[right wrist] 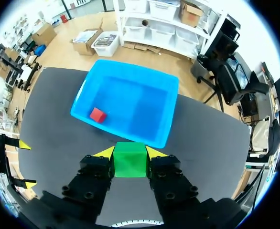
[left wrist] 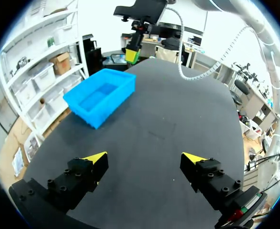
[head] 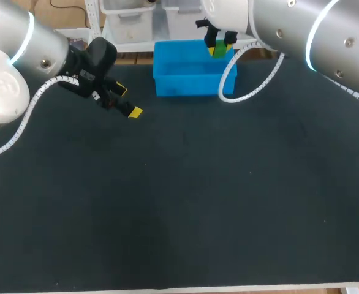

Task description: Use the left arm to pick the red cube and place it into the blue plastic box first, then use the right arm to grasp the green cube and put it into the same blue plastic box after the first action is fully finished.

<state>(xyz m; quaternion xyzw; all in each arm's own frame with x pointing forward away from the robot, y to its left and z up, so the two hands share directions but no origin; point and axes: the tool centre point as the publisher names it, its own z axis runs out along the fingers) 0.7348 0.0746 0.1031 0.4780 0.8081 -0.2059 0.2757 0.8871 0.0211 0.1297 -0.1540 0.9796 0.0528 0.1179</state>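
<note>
Green cube (right wrist: 130,160), gripped by right tool (right wrist: 130,152), hangs at blue plastic box's (head: 185,82) one o'clock corner for release; left tool (left wrist: 145,158) open.

red cube (right wrist: 98,115) | unseen in head view | behind blue box (head: 188,84) wall

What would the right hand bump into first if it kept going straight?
Most likely the box, its near wall or floor; depth is unclear. The right hand, shut on the green cube, points at it.
</note>
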